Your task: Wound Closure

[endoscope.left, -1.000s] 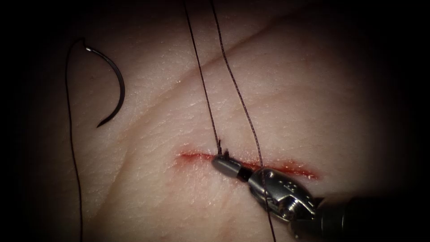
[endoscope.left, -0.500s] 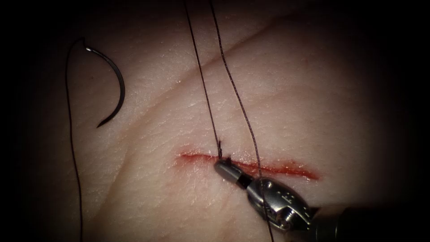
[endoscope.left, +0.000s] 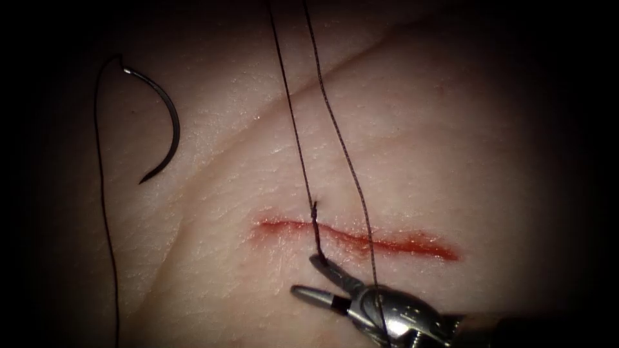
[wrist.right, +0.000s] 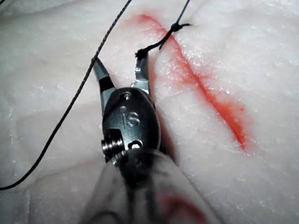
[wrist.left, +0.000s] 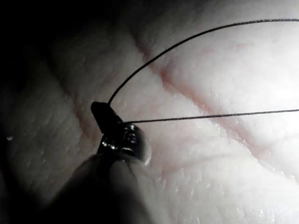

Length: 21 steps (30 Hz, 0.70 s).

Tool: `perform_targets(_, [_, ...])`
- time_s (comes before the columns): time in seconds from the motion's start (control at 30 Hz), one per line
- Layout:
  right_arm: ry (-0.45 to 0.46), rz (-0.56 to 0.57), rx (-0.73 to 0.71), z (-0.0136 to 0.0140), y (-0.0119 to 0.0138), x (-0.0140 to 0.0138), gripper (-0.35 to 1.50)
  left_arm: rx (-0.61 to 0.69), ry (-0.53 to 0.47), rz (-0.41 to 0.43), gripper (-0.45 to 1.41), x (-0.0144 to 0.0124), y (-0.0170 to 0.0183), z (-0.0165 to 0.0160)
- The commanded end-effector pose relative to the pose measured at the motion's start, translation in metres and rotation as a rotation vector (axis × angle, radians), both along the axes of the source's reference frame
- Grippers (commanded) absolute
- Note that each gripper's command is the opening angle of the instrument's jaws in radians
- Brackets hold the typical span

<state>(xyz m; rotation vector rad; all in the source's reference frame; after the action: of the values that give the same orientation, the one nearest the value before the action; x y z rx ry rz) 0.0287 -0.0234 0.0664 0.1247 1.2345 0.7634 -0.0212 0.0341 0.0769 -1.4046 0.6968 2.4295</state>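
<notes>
1. My right tool (endoscope.left: 313,277) sits just below the cut (endoscope.left: 361,240) in the endoscope view, and its jaws are spread apart. They hold nothing; the upper jaw tip touches a short end of thread (endoscope.left: 316,235).
2. This short end comes from the knot (endoscope.left: 314,207) at the upper edge of the cut, and it lies across the red fluid (endoscope.left: 412,245).
3. My left tool (wrist.left: 106,116) has its jaws pressed together on the thread (wrist.left: 187,117).
4. Two long strands (endoscope.left: 335,129) rise from the cut area.
5. The needle (endoscope.left: 164,122) lies free on the tissue (endoscope.left: 451,161), well apart from the cut on its left side, not inside the tissue.
</notes>
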Motion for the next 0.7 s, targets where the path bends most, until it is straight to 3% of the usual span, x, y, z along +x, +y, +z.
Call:
perform_targets(0.03, [-0.018,-0.011,-0.048,0.0002,-0.0003,0.0007,1.16,0.01,-0.01,0.019,-0.45,-0.0009,-0.0003,-0.0002])
perform_targets(0.17, [-0.016,-0.075,-0.152,-0.0009,0.0006,0.0012,1.36,0.036,-0.035,0.055,-0.45,-0.0027,-0.0032,-0.0031])
perform_targets(0.33, [0.017,-0.112,-0.17,-0.0026,0.0011,0.0009,1.43,0.06,-0.078,0.08,-0.45,-0.0041,-0.0061,-0.0068])
perform_targets(0.53, [0.035,-0.167,-0.143,-0.0062,0.0007,-0.0008,1.43,0.07,-0.118,0.098,-0.45,-0.0054,-0.0083,-0.0123])
perform_targets(0.7, [0.04,-0.165,-0.113,-0.0077,0.0035,-0.0021,1.38,0.071,-0.153,0.112,-0.45,-0.0068,-0.0109,-0.0166])
